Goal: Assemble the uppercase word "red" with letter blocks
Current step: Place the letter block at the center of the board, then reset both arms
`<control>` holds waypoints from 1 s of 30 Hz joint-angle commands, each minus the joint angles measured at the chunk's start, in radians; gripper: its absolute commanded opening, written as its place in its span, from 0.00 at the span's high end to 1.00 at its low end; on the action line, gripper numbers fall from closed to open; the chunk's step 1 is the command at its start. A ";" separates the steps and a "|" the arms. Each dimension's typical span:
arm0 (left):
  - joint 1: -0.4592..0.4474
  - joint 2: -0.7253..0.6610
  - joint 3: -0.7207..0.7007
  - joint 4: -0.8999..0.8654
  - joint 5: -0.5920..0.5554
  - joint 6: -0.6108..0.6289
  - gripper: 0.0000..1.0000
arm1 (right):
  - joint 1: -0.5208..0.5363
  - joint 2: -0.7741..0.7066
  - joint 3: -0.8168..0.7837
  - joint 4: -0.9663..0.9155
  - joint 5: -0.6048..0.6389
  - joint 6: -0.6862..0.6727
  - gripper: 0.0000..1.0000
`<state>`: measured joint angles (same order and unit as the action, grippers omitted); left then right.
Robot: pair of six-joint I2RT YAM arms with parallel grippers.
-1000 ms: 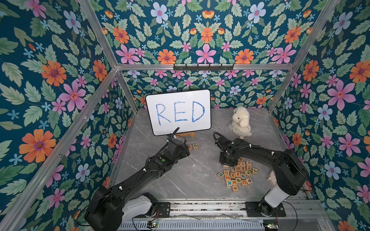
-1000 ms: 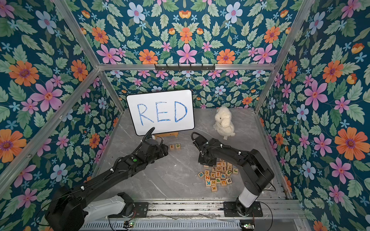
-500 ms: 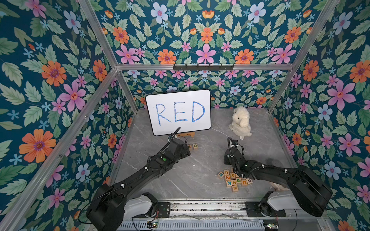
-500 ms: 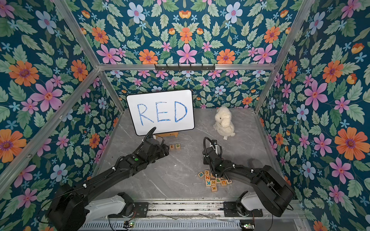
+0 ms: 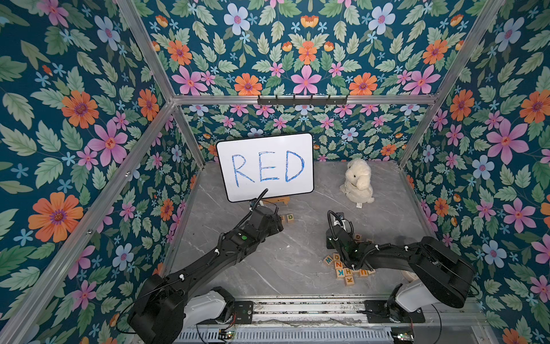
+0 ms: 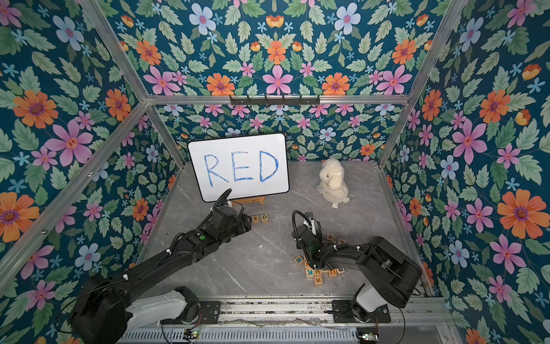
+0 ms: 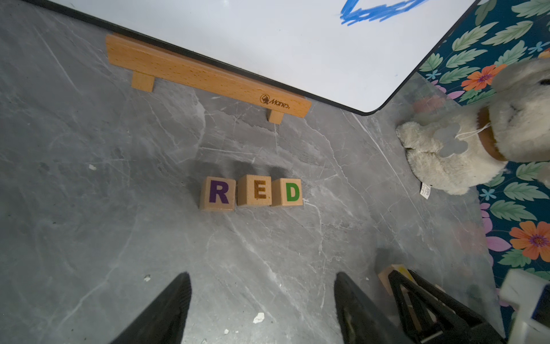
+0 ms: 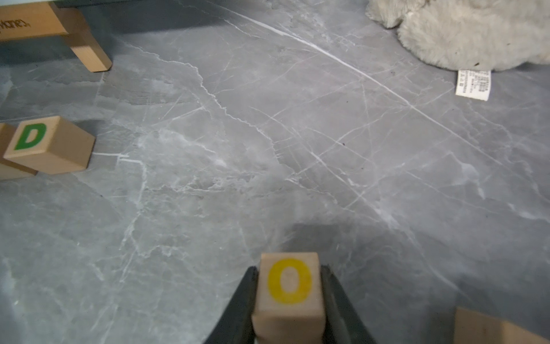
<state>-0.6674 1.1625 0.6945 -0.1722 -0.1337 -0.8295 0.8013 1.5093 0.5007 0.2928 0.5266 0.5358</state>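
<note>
Blocks reading the word "red" [image 7: 255,193] sit in a row just before the whiteboard stand [image 7: 208,74], probably light, stiff cubes best pinched across opposite faces; left gripper [image 7: 261,280] gapes empty, right gripper [image 8: 289,268] clamps an O block [image 8: 289,287].

left arm [image 5: 208,260]: black links, green dot [image 5: 244,237] | right arm [image 5: 387,253]: black, looped black cable [image 5: 328,222] | left base [image 5: 205,300], right base [image 5: 416,295]: white | left claw [image 7: 262,275], right claw [image 8: 289,268]: black, tapered
</note>
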 commanded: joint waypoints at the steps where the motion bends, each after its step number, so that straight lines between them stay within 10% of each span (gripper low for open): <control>1: 0.001 -0.001 -0.002 0.007 -0.014 0.012 0.22 | 0.002 -0.003 -0.017 -0.036 0.006 0.044 0.70; 16: 0.001 -0.007 -0.011 0.008 -0.017 0.004 0.22 | 0.012 -0.131 -0.044 -0.173 -0.024 0.081 0.38; 30: 0.003 -0.061 0.067 -0.027 -0.133 0.191 0.20 | 0.010 -0.509 0.133 -0.547 0.021 -0.039 0.34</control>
<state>-0.6662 1.1194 0.7471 -0.2012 -0.1993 -0.7227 0.8124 1.0428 0.6090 -0.1627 0.5034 0.5644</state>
